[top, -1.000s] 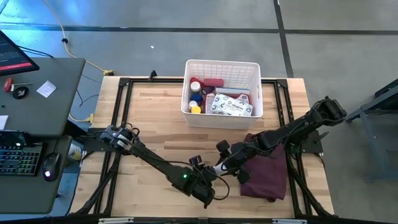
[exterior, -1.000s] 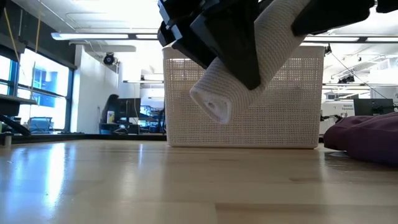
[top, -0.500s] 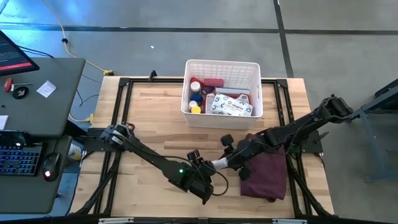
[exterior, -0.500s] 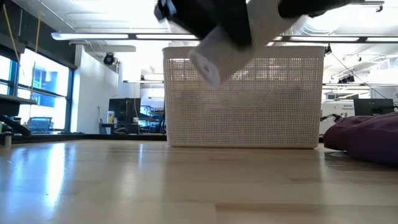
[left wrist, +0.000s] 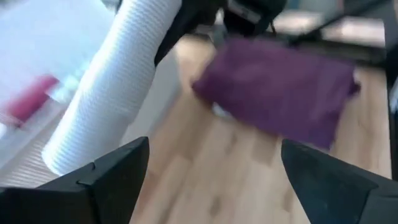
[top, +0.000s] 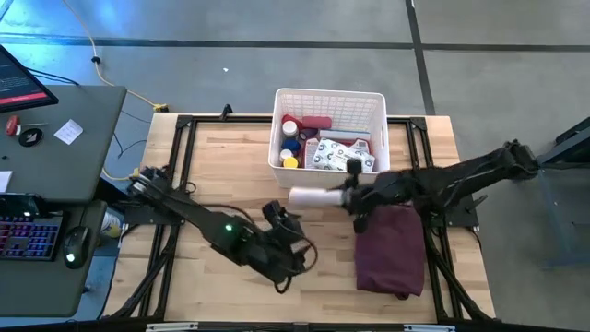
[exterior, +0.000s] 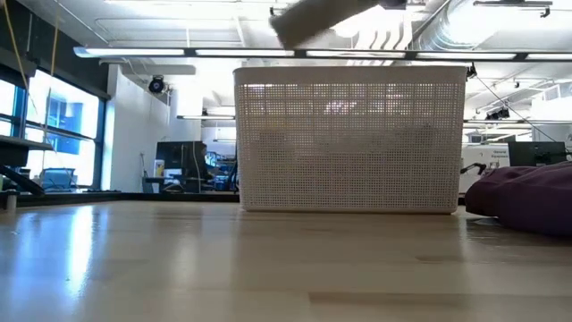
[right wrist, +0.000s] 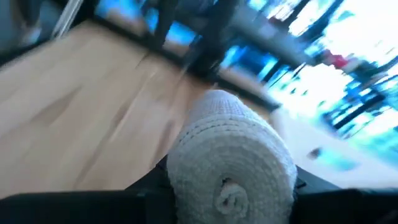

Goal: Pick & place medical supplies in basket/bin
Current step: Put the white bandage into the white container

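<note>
The right tool grips one end of the white woven bandage roll, which juts out sideways above the counter. The white lattice plastic basket sits just beyond it. The left tool, jaws wide, hangs nearby. Held only by its end, the roll might sag, clip the basket rim and slip.

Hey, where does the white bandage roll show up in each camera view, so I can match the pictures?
High view: white roll held in the right gripper, in front of the white basket.
Low view: top edge, above the basket.
Left wrist view: upper left, slanting.
Right wrist view: centre, end-on.
Shared landmark: the maroon cloth, by the roll in the high and left wrist views.
</note>
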`<state>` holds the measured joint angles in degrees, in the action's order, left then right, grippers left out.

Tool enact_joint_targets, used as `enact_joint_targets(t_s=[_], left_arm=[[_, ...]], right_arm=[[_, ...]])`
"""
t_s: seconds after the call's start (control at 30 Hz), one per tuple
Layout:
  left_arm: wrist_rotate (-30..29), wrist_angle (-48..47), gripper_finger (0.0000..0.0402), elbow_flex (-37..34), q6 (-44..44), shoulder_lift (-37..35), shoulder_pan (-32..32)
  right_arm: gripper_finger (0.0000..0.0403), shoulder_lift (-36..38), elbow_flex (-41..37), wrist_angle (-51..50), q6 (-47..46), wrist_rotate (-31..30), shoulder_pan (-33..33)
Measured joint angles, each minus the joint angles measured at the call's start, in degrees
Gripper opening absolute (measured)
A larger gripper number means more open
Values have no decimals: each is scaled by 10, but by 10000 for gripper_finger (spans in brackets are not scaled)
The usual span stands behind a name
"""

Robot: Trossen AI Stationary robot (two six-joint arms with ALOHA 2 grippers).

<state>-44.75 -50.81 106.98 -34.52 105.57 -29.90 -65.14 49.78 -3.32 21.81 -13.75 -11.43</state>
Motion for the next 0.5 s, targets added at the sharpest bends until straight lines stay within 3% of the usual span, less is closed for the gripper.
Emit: enact_joint_targets(t_s=[0.17, 0.33, 0.5], left_arm=[[-121, -10, 376, 0, 24, -41, -29], [-255, -37, 345, -5, 6, -48, -61], [-251, -35, 317, -85, -77, -45, -60]], right_arm=[[121, 64, 0, 61, 1, 46, 89], [121, 79, 1, 84, -51, 129, 232], [122, 34, 5, 83, -127, 251, 376]])
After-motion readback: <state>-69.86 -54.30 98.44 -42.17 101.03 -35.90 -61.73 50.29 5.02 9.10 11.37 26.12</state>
